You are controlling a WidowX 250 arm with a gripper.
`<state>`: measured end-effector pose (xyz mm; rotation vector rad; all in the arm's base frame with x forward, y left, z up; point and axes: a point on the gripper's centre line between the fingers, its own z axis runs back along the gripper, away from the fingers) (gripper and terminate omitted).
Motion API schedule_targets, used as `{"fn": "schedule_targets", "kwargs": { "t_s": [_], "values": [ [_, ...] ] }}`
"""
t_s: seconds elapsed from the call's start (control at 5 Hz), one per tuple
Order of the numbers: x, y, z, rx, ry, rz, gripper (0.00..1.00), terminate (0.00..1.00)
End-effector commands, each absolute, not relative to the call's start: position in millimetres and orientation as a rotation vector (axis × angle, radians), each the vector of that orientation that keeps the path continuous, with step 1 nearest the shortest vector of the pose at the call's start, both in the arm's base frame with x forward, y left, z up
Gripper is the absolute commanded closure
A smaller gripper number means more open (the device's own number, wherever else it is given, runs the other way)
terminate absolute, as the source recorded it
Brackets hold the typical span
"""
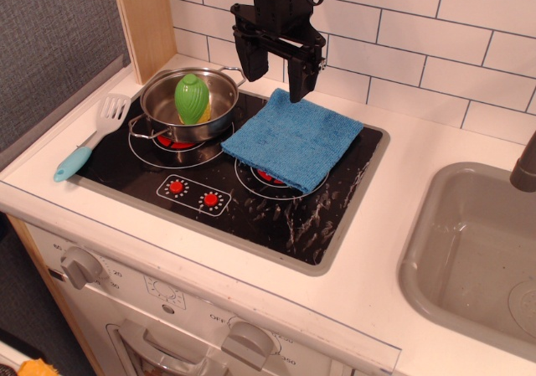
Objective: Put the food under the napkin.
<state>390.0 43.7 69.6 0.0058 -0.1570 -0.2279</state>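
The food, a green-husked toy corn cob with yellow at its base, stands upright inside the steel pot on the back left burner. The napkin, a folded blue cloth, lies flat over the right burner, just right of the pot. My black gripper hangs open and empty above the back of the stove, between the pot and the napkin's far corner. Its two fingers point down, well apart.
A spatula with a grey head and blue handle lies at the stove's left edge. A grey sink sits to the right. A wooden post stands back left. A white tiled wall runs behind.
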Motion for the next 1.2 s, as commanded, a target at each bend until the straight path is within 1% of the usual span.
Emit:
{"fn": "schedule_targets", "kwargs": {
  "t_s": [0.0,0.4,0.8,1.0],
  "values": [
    [390.0,43.7,69.6,0.006,-0.157,-0.228,0.00,0.00],
    [366.1,91.2,83.2,-0.044,-0.203,-0.114,0.00,0.00],
    [358.0,120.0,95.0,-0.021,-0.228,-0.066,0.00,0.00],
    [358.8,130.9,93.7,-0.012,-0.219,-0.051,0.00,0.00]
  ]
}}
